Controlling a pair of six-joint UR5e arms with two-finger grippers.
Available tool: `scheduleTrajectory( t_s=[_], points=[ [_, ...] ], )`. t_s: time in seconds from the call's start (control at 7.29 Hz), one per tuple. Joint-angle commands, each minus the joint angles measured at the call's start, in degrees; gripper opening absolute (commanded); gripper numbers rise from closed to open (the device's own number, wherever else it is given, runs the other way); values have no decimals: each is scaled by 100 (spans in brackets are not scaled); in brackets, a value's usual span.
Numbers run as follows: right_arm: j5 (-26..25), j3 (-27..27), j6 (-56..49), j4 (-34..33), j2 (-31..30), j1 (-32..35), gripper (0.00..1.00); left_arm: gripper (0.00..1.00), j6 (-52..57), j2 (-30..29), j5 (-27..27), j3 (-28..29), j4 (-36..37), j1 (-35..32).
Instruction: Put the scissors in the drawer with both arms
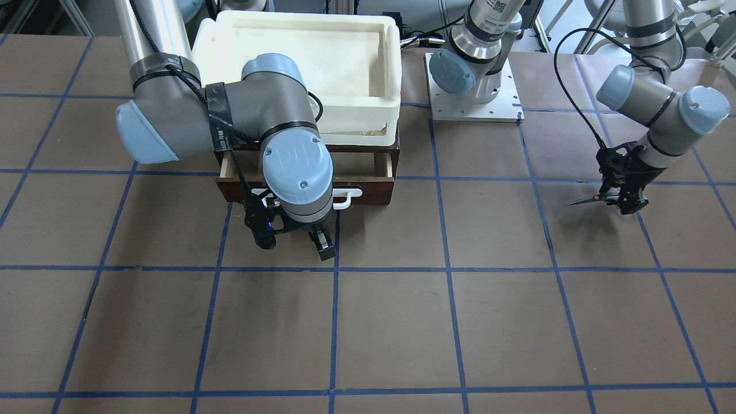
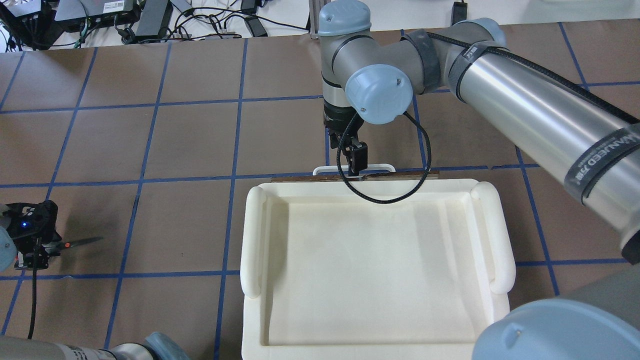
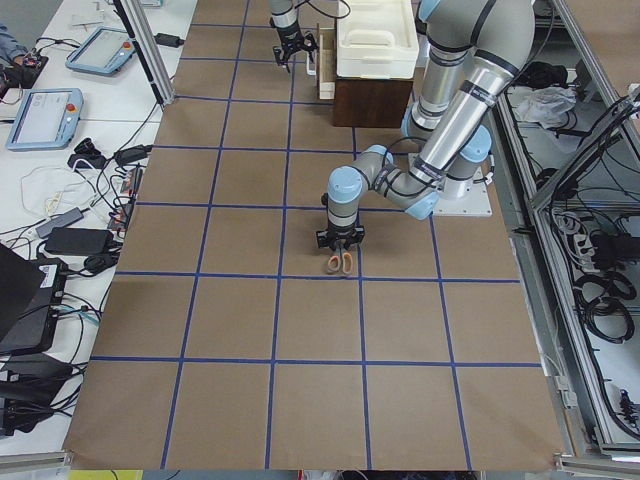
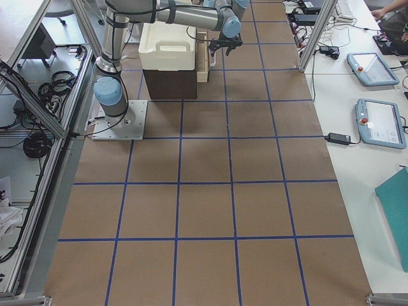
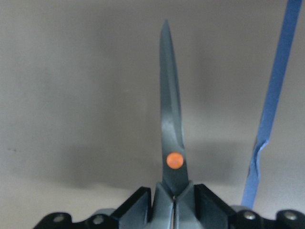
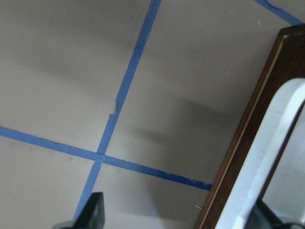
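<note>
Two grippers: you see the left gripper point(image 1: 625, 198) pinching the scissors point(image 1: 587, 200) just behind the orange pivot point(image 5: 175, 160), blades point(image 5: 169, 86) together, well apart from the part-open drawer point(image 1: 374, 192), where the right gripper point(image 2: 357, 161) sits spread around its white loop handle point(image 1: 348, 199).

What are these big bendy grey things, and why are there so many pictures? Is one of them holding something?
They are a robot's left arm and right arm, at a brown table marked with blue tape. Six cameras caught the same moment: one across the table, one above the robot's shoulders, one at each table end, one on each wrist. The left arm's fingers pinch small scissors. The right arm's fingers are open beside the white handle of a wooden drawer, which is pulled partly out. A white foam tray sits on top, above the drawer.
</note>
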Motion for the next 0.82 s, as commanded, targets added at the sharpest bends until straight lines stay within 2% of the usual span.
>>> scheduleTrajectory(
  t_s=[0.0, 0.41, 0.69],
  points=[
    [-4, -179, -6, -10, 122, -13, 100, 10, -134, 135, -166, 938, -1254, -294],
    [-13, -372, -68, -28, 245, -22, 100, 6, -1615, 154, -70, 2915, -3425, -1934],
    [-126, -416, -120, -45, 297, -39, 100, 2, -2967, 162, -78, 3360, -3800, -2859]
  ],
)
